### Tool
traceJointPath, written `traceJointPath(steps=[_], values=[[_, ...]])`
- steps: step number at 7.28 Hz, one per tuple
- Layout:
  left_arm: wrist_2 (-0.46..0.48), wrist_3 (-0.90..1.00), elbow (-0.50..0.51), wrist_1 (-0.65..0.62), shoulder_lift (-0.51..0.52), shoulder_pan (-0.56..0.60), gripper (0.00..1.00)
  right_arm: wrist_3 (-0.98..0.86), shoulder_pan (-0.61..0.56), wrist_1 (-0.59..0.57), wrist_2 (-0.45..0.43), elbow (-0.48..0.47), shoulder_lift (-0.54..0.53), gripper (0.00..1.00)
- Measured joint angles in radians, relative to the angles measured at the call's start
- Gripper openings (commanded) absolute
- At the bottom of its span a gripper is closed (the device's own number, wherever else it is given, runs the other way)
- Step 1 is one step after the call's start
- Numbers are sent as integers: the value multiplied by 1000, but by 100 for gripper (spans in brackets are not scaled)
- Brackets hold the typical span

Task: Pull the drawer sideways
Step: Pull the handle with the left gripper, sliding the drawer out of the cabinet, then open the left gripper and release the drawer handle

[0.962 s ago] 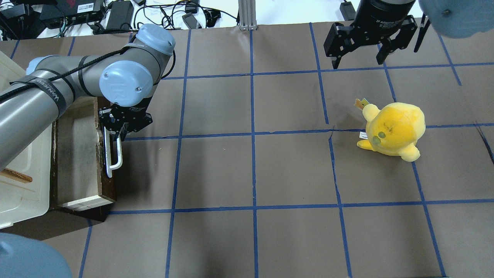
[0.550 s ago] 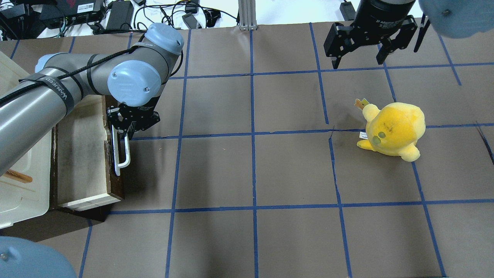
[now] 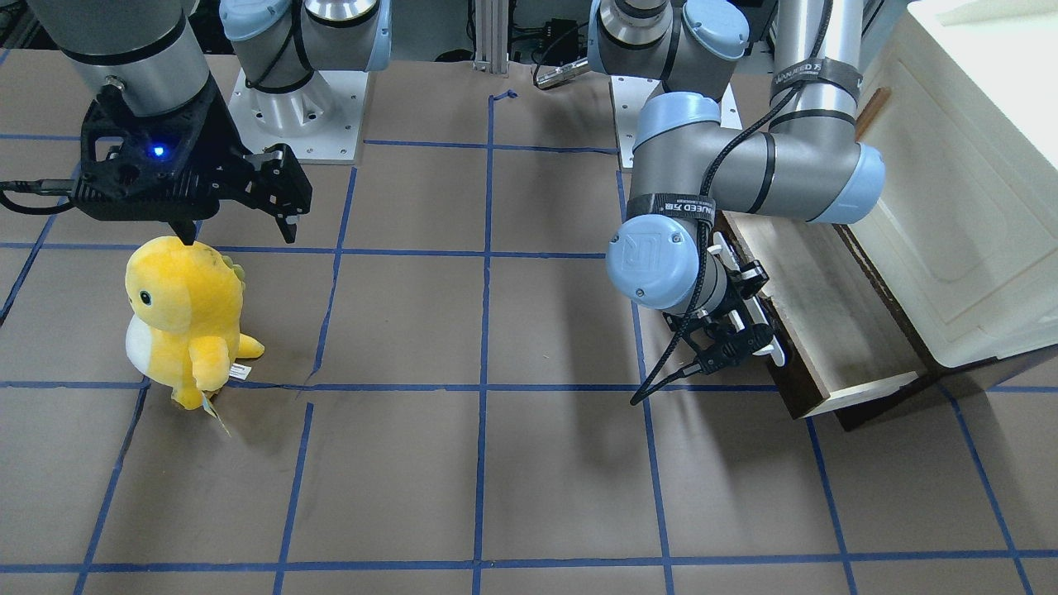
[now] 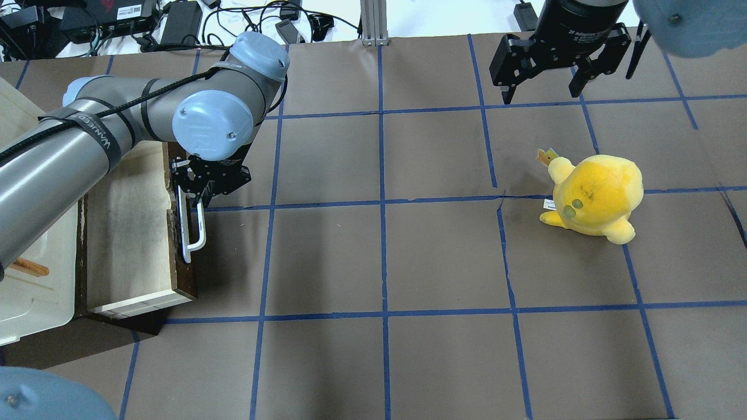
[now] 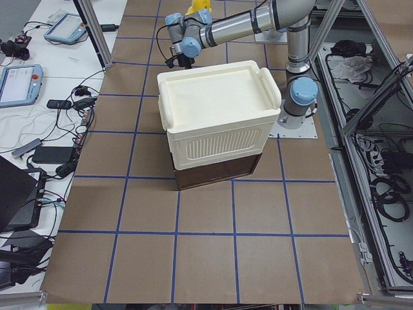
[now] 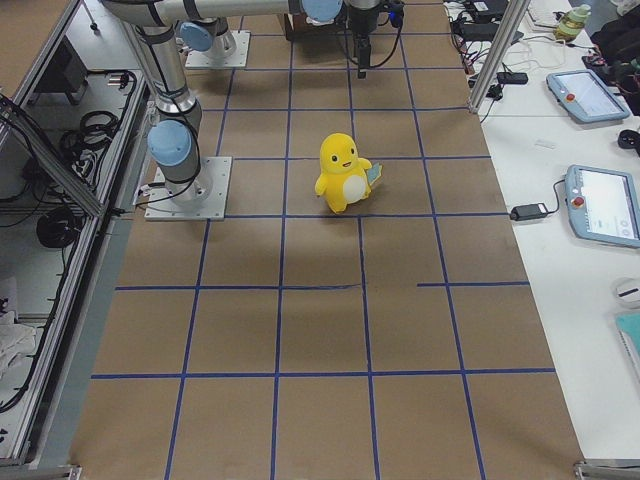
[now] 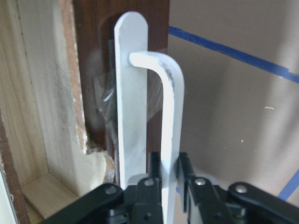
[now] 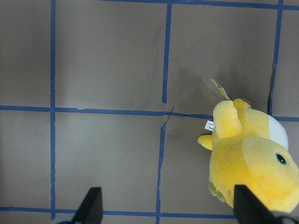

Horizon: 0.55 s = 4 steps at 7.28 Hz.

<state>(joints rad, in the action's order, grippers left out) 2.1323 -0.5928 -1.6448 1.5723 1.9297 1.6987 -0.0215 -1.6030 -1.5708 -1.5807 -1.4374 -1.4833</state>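
The drawer stands pulled out of the cream-white cabinet at the table's left, its pale inside showing, with a dark brown front panel and a white bar handle. My left gripper is shut on the handle's bar; the left wrist view shows the handle clamped between the fingers. The front-facing view shows the drawer and the left gripper. My right gripper hangs open and empty above the far right of the table.
A yellow plush toy stands on the right half of the table, below the right gripper; it also shows in the front-facing view and the right wrist view. Cables and power bricks lie beyond the far edge.
My left gripper has moved right with the handle in it, and the drawer has slid further out of the cabinet. The right arm has not moved.
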Motion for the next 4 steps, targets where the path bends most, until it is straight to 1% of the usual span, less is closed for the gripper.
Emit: traceJointPath(steps=[1,2,4], values=[[0,1,0,0,0,0,24,0,0,0,0,0,0,100],[1,4,0,0,0,1,99,0,0,0,1,0,0,100],[-11,5,0,-1,-1,1,100,0,0,0,1,0,0,100]])
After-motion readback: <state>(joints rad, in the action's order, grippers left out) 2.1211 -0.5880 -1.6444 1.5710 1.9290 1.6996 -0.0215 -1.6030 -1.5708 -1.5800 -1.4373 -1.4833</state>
